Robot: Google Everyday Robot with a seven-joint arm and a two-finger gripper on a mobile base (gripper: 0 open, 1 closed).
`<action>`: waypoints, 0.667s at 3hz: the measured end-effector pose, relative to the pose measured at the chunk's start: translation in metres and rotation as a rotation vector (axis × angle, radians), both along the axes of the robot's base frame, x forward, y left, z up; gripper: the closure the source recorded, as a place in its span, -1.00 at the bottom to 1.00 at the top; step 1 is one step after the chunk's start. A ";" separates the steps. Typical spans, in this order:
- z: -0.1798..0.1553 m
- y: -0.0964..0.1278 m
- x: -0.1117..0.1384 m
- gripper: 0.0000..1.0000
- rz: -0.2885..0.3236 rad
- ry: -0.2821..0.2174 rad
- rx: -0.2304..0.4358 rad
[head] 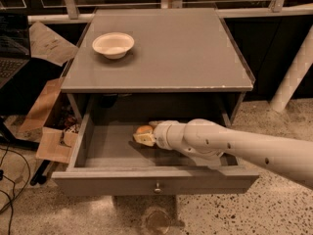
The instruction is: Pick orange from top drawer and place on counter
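The jaws sit low inside the open drawer, near its middle. Whether they grip anything cannot be told. The orange lies right against them, just behind. Above them is the bench, with a bowl on it.

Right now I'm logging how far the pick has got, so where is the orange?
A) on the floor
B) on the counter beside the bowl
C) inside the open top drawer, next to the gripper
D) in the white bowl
C: the orange sits inside the open top drawer, right at the gripper, while the counter carries the white bowl and no fruit.
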State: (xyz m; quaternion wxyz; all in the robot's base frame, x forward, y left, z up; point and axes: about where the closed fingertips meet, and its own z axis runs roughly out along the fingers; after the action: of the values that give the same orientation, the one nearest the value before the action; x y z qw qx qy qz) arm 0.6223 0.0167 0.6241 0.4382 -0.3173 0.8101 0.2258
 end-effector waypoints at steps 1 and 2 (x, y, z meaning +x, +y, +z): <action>0.000 0.000 0.000 0.75 0.000 0.000 0.000; 0.010 0.004 -0.002 1.00 0.015 -0.008 0.025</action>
State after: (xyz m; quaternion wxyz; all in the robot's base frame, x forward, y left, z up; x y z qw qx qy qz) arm 0.6202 0.0209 0.6345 0.4438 -0.3187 0.8030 0.2381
